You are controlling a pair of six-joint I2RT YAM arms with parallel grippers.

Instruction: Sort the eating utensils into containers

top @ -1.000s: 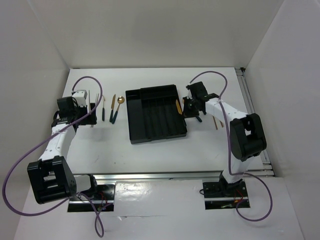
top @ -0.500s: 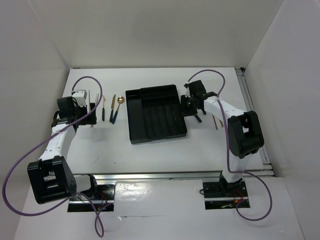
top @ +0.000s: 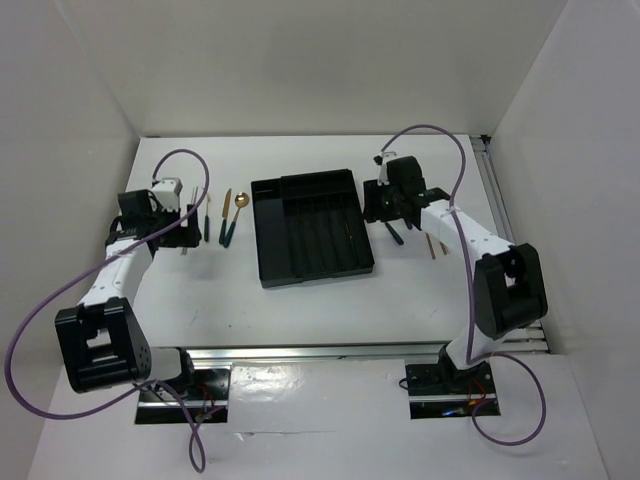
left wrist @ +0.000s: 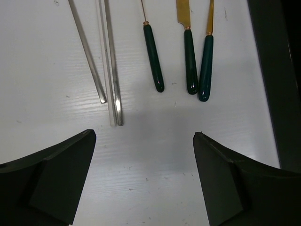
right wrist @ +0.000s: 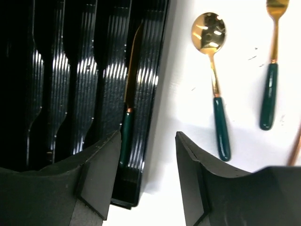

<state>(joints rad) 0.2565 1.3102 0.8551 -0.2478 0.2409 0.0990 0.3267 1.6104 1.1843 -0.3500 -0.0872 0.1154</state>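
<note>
The black tray (top: 268,232) lies mid-table, its long containers (right wrist: 87,80) ribbed inside. A green-handled gold knife (right wrist: 127,123) lies in the compartment nearest the tray's right wall; from above it is a thin gold line (top: 349,232). My right gripper (right wrist: 148,135) stands open and empty above that wall (right wrist: 157,101). On the white table to its right lie a gold spoon (right wrist: 215,75), a fork (right wrist: 270,80) and a copper chopstick (right wrist: 296,147). My left gripper (left wrist: 145,135) is open over bare table, just short of silver chopsticks (left wrist: 113,75) and three green-handled utensils (left wrist: 190,61).
The tray's left wall (left wrist: 277,70) shows at the right of the left wrist view. Copper chopsticks (top: 432,245) lie beside the right arm. White walls enclose the table on three sides, with a metal rail (top: 500,215) along its right edge.
My right gripper has opened and let go of the knife, which now lies in the tray's right compartment; that arm has risen a little. The left arm has shifted slightly.
</note>
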